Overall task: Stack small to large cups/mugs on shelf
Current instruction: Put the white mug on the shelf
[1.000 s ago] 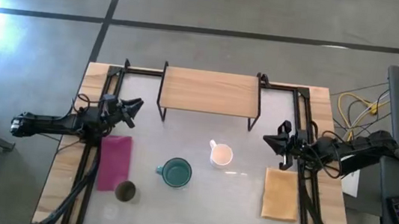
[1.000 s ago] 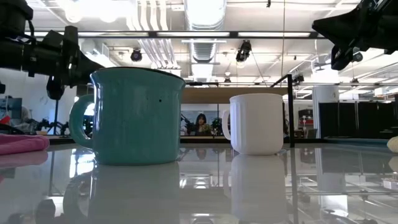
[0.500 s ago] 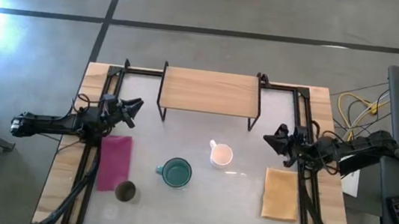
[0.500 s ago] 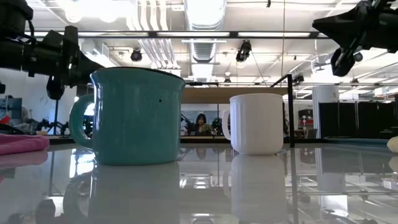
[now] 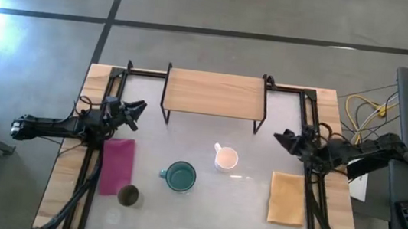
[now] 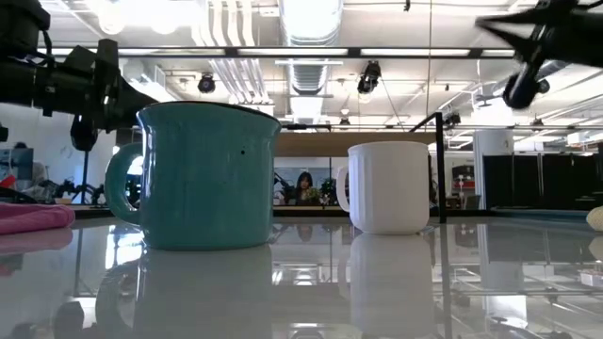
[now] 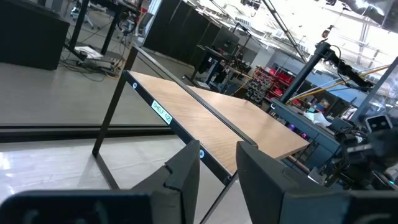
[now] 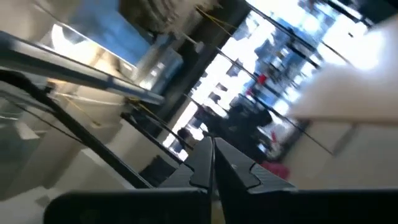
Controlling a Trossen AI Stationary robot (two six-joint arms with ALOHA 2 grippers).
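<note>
While my right gripper (image 5: 281,136) hovers at the table's right edge with fingers pressed together, my left gripper (image 5: 138,108) waits slightly parted beside the shelf (image 5: 214,93). The white mug (image 5: 226,159), teal mug (image 5: 180,176) and olive tumbler (image 5: 128,195) stand on the table.

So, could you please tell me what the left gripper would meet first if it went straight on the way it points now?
Probably the shelf: the left gripper points toward its near left leg, and its wrist view faces the board, though height is unclear.

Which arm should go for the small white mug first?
Probably the right. The right hand hovers nearer the white mug, nothing between them; the left hand waits across the table, beyond the teal mug.
</note>
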